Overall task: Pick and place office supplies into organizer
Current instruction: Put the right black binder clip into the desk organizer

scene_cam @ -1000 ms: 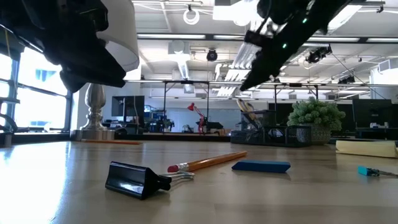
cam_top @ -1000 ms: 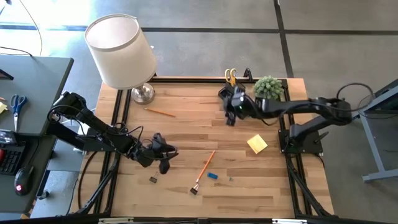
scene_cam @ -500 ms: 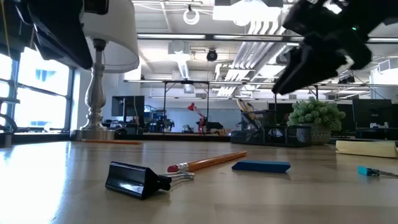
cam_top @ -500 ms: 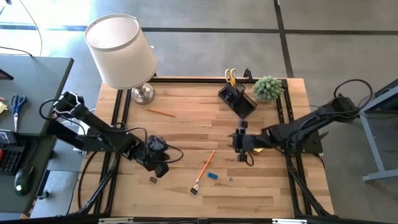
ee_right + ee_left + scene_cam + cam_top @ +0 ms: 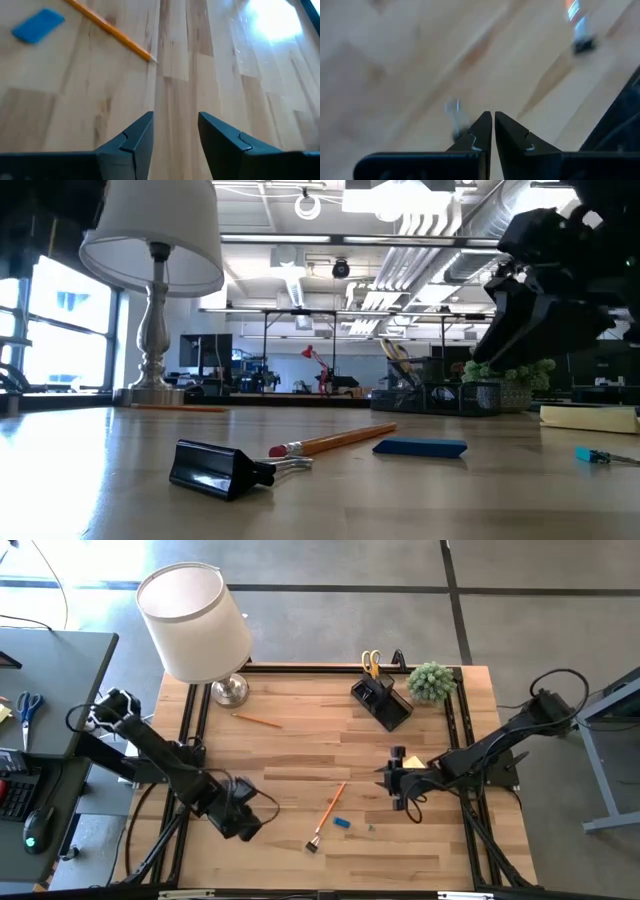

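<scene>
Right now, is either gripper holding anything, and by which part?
Nothing is held. The left gripper is shut on air above the table; the right gripper is open and empty near the pencil.

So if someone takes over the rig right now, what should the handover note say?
Left gripper: shut, low over the table, front-left; can't tell whether it holds anything.
Right gripper: open, empty, beside the sticky-note pad.
Done: yellow-handled scissors appear to stand in the organizer.
Left on the table: centre pencil, second pencil near the lamp, blue eraser, black clip and the pad.
</scene>
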